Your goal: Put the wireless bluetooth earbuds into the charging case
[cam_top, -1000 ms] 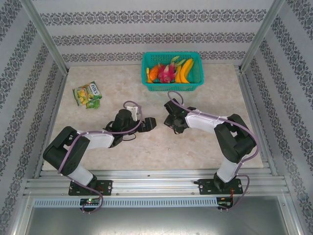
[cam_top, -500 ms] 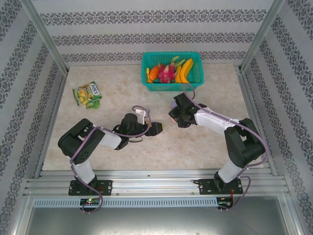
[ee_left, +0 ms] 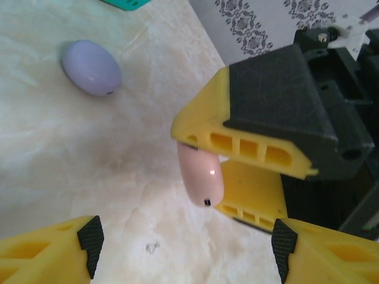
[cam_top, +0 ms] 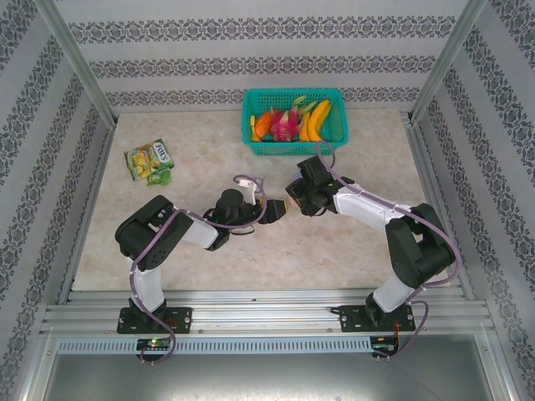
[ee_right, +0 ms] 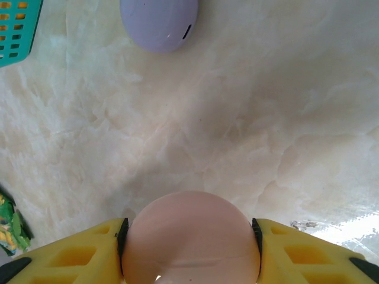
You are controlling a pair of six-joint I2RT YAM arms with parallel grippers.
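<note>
Pink charging case (ee_left: 200,177) | edge-on, long axis near-vertical | clamped in right end effector (ee_right: 190,236) | left end effector (ee_left: 186,248) apart

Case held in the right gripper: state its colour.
Pale pink; the case shows best in the right wrist view.

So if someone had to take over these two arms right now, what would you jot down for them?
Right gripper: shut on the pink charging case, which is clamped between its yellow fingers.
Left gripper: open and empty, pointed at that case from close by.
Purple charging case: lying closed on the table, apart from both arms, toward the teal basket.
Done: the pink case is picked up, and its lid looks closed.
Left: probably open the case, then seat the earbuds. I cannot tell whether any are already inside.
</note>
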